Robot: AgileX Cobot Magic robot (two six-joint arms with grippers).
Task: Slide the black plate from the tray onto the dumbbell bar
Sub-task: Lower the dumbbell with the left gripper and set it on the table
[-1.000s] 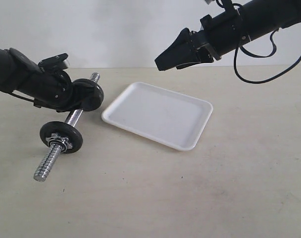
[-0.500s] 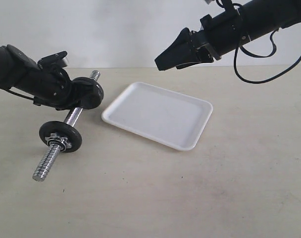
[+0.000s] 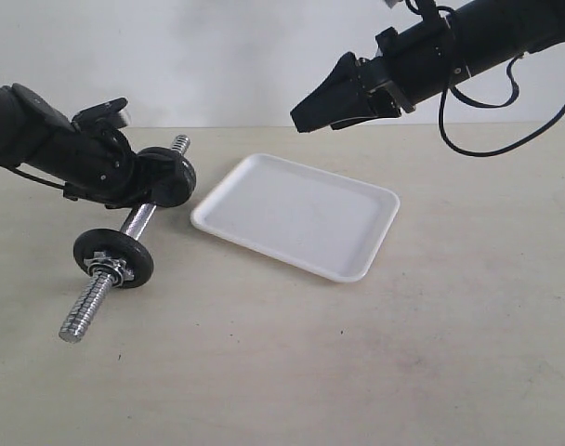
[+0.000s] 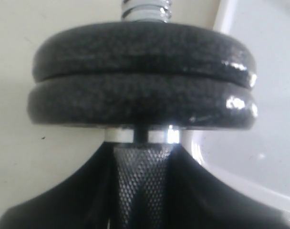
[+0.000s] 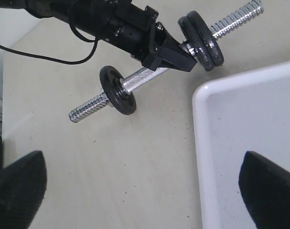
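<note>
A white tray (image 3: 301, 214) lies at the centre of the pale table (image 3: 403, 353), showing only its own white floor. At its nine o'clock lies the dumbbell bar (image 3: 138, 221), running from seven o'clock to one o'clock. The black plate (image 3: 174, 177) is on the bar near the one o'clock end, one of two discs pressed face to face. Which of the pair it is cannot be told. A third disc (image 3: 115, 253), fronted by a chrome star nut (image 3: 109, 270), sits toward the seven o'clock end.

The left gripper (image 5: 176, 55) is clamped on the bar's knurled middle, just beside the paired discs. The right gripper (image 3: 301, 119) hangs in the air at the tray's twelve o'clock, its jaws spread wide and holding nothing.

The count is one tray, one bar, three black discs, one star nut and two grippers.
</note>
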